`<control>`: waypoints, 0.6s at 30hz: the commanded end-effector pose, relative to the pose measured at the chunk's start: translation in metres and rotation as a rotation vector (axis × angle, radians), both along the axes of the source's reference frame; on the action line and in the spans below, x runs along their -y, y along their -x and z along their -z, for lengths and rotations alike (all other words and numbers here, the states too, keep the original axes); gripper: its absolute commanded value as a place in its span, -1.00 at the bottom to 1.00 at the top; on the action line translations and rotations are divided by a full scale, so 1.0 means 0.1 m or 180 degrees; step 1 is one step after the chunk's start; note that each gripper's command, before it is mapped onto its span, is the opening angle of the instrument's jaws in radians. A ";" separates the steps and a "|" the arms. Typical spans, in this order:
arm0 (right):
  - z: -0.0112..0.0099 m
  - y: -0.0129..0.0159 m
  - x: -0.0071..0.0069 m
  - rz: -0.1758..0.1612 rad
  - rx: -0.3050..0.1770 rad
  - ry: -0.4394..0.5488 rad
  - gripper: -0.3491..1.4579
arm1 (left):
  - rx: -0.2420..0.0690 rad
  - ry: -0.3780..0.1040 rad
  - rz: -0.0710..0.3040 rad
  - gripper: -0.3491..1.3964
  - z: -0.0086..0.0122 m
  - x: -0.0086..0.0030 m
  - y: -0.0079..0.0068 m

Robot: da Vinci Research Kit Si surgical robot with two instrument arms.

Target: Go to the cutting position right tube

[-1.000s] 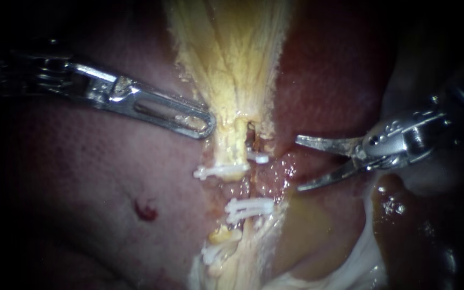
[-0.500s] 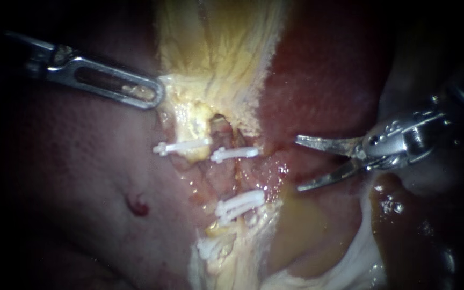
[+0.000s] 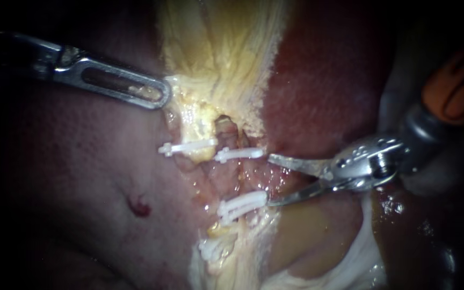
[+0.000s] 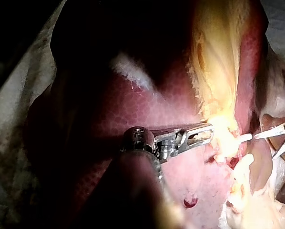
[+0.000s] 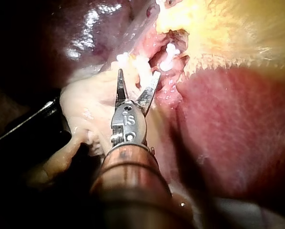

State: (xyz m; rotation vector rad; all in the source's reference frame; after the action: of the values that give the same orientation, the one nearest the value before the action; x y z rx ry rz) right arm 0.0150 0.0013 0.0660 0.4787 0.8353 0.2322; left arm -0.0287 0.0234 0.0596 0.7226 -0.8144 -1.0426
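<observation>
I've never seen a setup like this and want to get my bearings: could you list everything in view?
liver: one, pink to dark red, on both sides of the endoscope view.
yellow tissue: one band, pale yellow, down the middle.
clips: at least four, white, across the narrow strands below the yellow tissue.
red spot: one, on the liver beside the clips.
left instrument: one, silver, jaws shut on the yellow tissue's edge.
right instrument: one, silver, curved blades open, tips close beside the clips.
</observation>
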 end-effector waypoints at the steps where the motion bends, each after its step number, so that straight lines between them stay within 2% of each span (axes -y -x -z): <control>1: -0.007 -0.002 0.003 0.0030 0.0020 -0.0022 0.96 | -0.0004 0.0002 0.0001 -1.00 0.000 0.001 0.000; 4: -0.028 -0.008 0.007 0.0034 0.0042 -0.0087 0.96 | 0.0000 -0.0003 -0.0005 -1.00 0.000 0.001 0.000; 9: -0.056 -0.016 0.006 0.0026 0.0054 -0.0206 0.94 | 0.0003 -0.0005 -0.0009 -1.00 -0.001 0.001 0.001; 15: -0.074 -0.023 0.002 0.0033 0.0055 -0.0236 0.94 | 0.0001 -0.0003 -0.0008 -1.00 -0.002 0.002 0.002; 18: -0.080 -0.027 0.000 0.0128 0.0005 -0.0319 0.93 | 0.0006 -0.0007 -0.0014 -1.00 -0.002 0.003 0.002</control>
State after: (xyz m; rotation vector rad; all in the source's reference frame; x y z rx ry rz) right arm 0.0178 0.0013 0.0742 0.5985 0.8186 0.2315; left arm -0.0289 0.0231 0.0598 0.7260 -0.8135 -1.0397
